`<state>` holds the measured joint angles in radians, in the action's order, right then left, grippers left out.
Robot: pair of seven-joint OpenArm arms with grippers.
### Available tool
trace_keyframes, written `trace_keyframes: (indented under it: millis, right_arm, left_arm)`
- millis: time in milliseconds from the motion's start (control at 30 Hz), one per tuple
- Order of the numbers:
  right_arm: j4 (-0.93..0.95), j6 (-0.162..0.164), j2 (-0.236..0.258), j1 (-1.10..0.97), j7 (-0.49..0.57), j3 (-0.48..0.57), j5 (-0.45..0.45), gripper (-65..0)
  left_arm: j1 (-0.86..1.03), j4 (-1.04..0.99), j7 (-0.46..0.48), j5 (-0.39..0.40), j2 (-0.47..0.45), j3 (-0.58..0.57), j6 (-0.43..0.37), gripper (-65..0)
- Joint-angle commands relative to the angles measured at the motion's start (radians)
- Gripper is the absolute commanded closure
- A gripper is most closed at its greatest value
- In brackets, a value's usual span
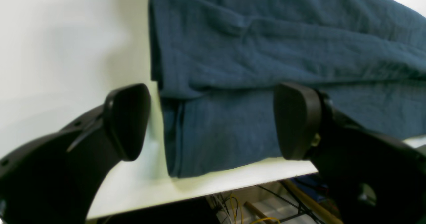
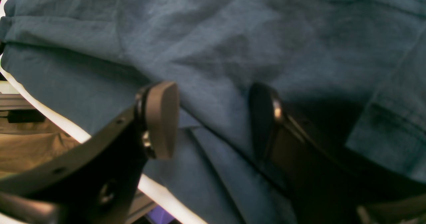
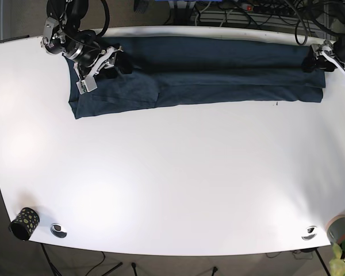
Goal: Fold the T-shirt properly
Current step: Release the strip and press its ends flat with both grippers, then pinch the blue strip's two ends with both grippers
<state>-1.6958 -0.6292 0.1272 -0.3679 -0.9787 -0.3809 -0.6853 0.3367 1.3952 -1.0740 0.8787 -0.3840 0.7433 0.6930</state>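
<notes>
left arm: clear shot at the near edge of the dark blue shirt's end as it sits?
Probably yes. The left pincer is open and straddles the end of the dark blue cotton T-shirt, one finger over bare white table, the other over cloth. Nothing lies between them.

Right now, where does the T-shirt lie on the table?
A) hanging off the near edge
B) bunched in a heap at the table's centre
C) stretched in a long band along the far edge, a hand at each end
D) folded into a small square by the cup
C: in the base view the T-shirt runs along the far edge of the table, with the right hand and left hand at opposite ends.
</notes>
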Motion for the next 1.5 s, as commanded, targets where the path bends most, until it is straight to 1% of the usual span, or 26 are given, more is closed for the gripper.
trace_keyframes:
  millis: [0, 200, 267, 300, 333, 400, 433, 467, 500, 533, 700, 833, 867, 967, 1067, 1167, 1233, 1367, 1467]
  right_arm:
    - [-0.008, 0.004, 0.009, 0.004, -0.019, -0.005, 0.014, -33.1]
    - [-0.008, 0.004, 0.009, 0.005, -0.019, -0.005, 0.014, -33.0]
    - [-0.008, 0.004, 0.009, 0.005, -0.019, -0.007, 0.014, -33.0]
    - [-0.008, 0.004, 0.009, 0.005, -0.019, -0.007, 0.014, -33.0]
    - [-0.008, 0.004, 0.009, 0.004, -0.019, -0.007, 0.014, -33.0]
    - [-0.008, 0.004, 0.009, 0.004, -0.019, -0.007, 0.014, -33.0]
    - [-0.008, 0.004, 0.009, 0.004, -0.019, -0.007, 0.014, -33.0]
    - [-0.008, 0.004, 0.009, 0.004, -0.019, -0.007, 0.014, -33.0]
    - [-0.008, 0.004, 0.009, 0.004, -0.019, -0.007, 0.014, -33.0]
    - [-0.008, 0.004, 0.009, 0.005, -0.019, -0.007, 0.014, -33.0]
    - [-0.008, 0.004, 0.005, 0.005, -0.019, -0.007, 0.014, -33.0]
    - [-0.008, 0.004, 0.007, 0.005, -0.019, -0.007, 0.014, -33.0]
    - [-0.008, 0.004, 0.007, 0.005, -0.019, -0.007, 0.014, -33.0]
    - [-0.008, 0.004, 0.007, 0.005, -0.019, -0.007, 0.014, -33.0]
    - [-0.008, 0.004, 0.005, 0.005, -0.019, -0.007, 0.014, -33.0]
    - [-0.008, 0.004, 0.005, 0.005, -0.019, -0.007, 0.014, -33.0]
    - [-0.008, 0.004, 0.005, 0.007, -0.019, -0.005, 0.014, -33.0]
    - [-0.008, 0.004, 0.005, 0.007, -0.019, -0.005, 0.014, -33.0]
    - [-0.008, 0.004, 0.004, 0.007, -0.019, -0.005, 0.014, -33.0]
  left_arm:
    - [-0.029, -0.003, 0.013, 0.015, -0.013, -0.011, 0.005, -54.2]
    - [-0.037, -0.040, 0.013, 0.015, -0.013, -0.038, 0.005, -53.5]
    - [-0.035, -0.040, 0.013, 0.015, -0.013, -0.041, 0.005, -51.8]
    - [-0.035, -0.041, 0.013, 0.015, -0.013, -0.049, 0.005, -47.5]
    - [-0.035, -0.041, 0.013, 0.015, -0.013, -0.057, 0.005, -41.8]
    - [-0.035, -0.041, 0.013, 0.015, -0.013, -0.067, 0.005, -27.2]
    - [-0.037, -0.041, 0.013, 0.015, -0.013, -0.072, 0.005, -16.1]
    - [-0.038, -0.041, 0.013, 0.015, -0.013, -0.072, 0.005, -9.6]
    - [-0.038, -0.041, 0.013, 0.015, -0.011, -0.072, 0.005, -1.4]
    - [-0.040, -0.041, 0.013, 0.015, -0.011, -0.072, 0.005, 0.0]
    - [-0.037, 0.002, 0.013, 0.020, -0.010, -0.069, 0.005, 0.0]
    - [-0.003, 0.164, 0.013, 0.013, -0.008, -0.078, 0.005, 0.0]
    - [0.008, 0.212, 0.013, 0.013, -0.007, -0.097, 0.005, 0.0]
    - [0.011, 0.362, 0.013, 0.013, 0.001, -0.196, 0.005, 0.0]
    - [0.012, 0.462, 0.013, 0.013, 0.007, -0.296, 0.005, 0.0]
    - [0.005, 0.496, 0.013, 0.015, 0.020, -0.433, 0.004, 0.0]
    - [-0.040, 0.494, 0.013, 0.015, 0.035, -0.540, -0.037, 0.0]
    - [-0.086, 0.488, 0.013, 0.007, 0.069, -0.675, -0.106, 0.0]
    - [-0.115, 0.477, 0.013, -0.054, 0.118, -0.747, -0.134, 0.0]
